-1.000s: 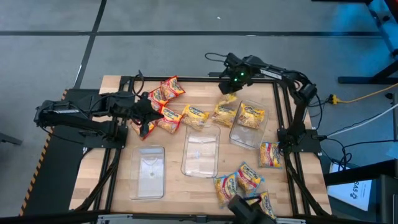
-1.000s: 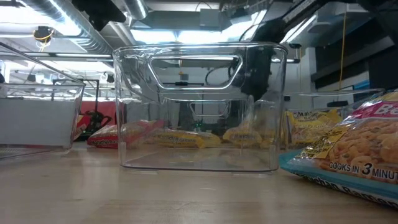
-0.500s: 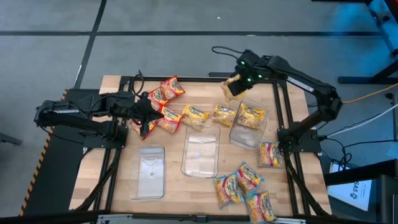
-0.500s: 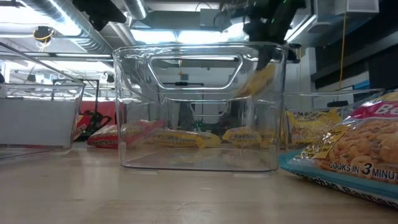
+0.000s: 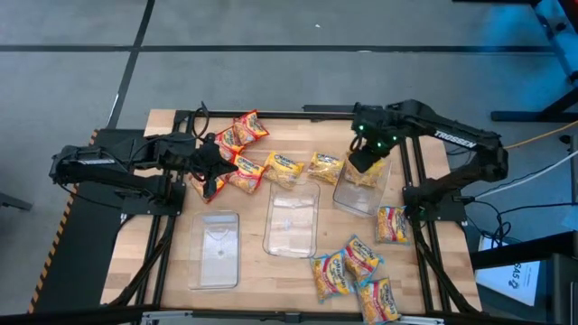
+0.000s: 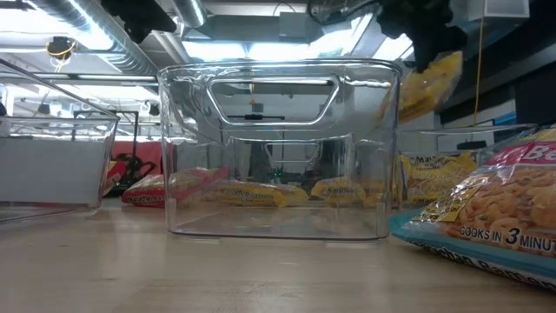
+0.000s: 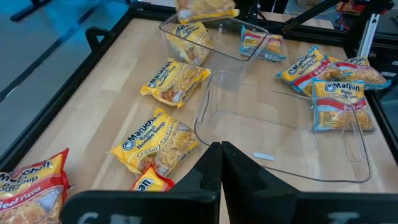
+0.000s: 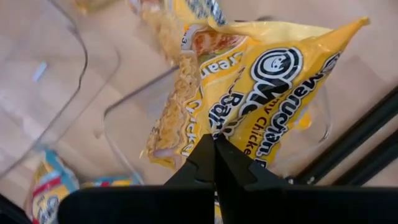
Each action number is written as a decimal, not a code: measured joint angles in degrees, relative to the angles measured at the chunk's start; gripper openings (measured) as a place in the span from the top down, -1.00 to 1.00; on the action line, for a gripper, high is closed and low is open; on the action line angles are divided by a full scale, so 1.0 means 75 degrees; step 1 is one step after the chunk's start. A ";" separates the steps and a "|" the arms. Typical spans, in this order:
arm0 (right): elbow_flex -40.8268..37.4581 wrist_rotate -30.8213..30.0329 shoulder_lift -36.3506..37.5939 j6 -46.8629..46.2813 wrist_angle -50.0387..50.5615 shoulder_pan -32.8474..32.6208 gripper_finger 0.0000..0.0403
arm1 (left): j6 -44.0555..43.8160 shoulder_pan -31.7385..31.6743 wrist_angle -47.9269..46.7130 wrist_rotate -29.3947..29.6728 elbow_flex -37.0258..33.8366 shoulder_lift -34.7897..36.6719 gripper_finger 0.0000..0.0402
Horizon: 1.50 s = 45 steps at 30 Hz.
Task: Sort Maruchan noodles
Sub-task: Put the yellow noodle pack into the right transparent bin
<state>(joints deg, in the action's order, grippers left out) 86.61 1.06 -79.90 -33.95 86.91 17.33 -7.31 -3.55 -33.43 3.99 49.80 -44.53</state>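
Note:
My right gripper (image 5: pixel 366 152) is shut on a yellow Maruchan noodles packet (image 8: pixel 249 81) and holds it over the right clear tray (image 5: pixel 348 200), where another yellow packet (image 5: pixel 368 173) lies. The low view shows the held packet (image 6: pixel 427 83) high in the air. Two yellow packets (image 5: pixel 283 168) (image 5: pixel 325 166) lie flat on the table beside that tray. Red packets (image 5: pixel 240 132) lie at the far left, under my left gripper (image 7: pixel 221 152), which hangs shut and empty above them. Blue-edged packets (image 5: pixel 348 266) lie near the front right. My right gripper pinches the yellow packet by one edge (image 8: pixel 214 132) between its two fingers, about midway along that edge. The fingers come from above and point down. The packet hangs below them, lifted clear, above the right tray.
Two more clear trays stand on the table, one in the middle (image 5: pixel 292 219) and one at the near left (image 5: pixel 215 248). Another packet (image 5: pixel 391 224) lies by the right frame rail. A black metal frame (image 5: pixel 417 181) runs along the table's sides.
My right gripper has lifted the yellow packet off the table near the far edge. It has carried the packet up and toward the near and right edges, to a place over the right tray. The wrist has rolled a little on the way.

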 joint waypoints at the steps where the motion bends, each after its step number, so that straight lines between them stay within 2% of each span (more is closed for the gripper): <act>1: 0.0000 0.0033 0.0000 -0.0079 0.0043 -0.0130 1.00 | 0.0000 0.0000 -0.0002 0.0000 0.0000 -0.0001 1.00; 8: 0.0000 -0.0051 -0.0003 -0.0515 0.0307 -0.1030 1.00 | -0.0003 0.0000 0.0000 0.0000 0.0000 0.0000 1.00; 14: 0.0000 -0.0900 -0.0053 -0.0945 0.0404 -0.1688 1.00 | -0.0003 -0.0002 -0.0001 0.0000 0.0000 0.0000 1.00; 22: -0.0107 -0.1299 -0.0605 -0.1041 0.0408 -0.2417 1.00 | -0.0003 0.0000 0.0000 0.0000 0.0000 0.0000 1.00; 30: -0.1169 -0.1781 -0.0752 -0.1453 0.0425 -0.2934 1.00 | -0.0006 0.0000 -0.0003 0.0000 0.0000 0.0000 1.00; 35: -0.1224 -0.1862 -0.0749 -0.1593 0.0400 -0.3135 1.00 | -0.0004 0.0000 -0.0002 0.0001 0.0000 -0.0001 1.00; 45: -0.1224 -0.2613 -0.0981 -0.2084 0.0395 -0.3478 1.00 | 0.0000 -0.0009 0.0000 0.0458 0.0000 0.0000 1.00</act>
<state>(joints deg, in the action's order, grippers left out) 77.43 -18.54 -87.26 -49.58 89.87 -8.76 -7.31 -3.62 -33.43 7.42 49.80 -44.53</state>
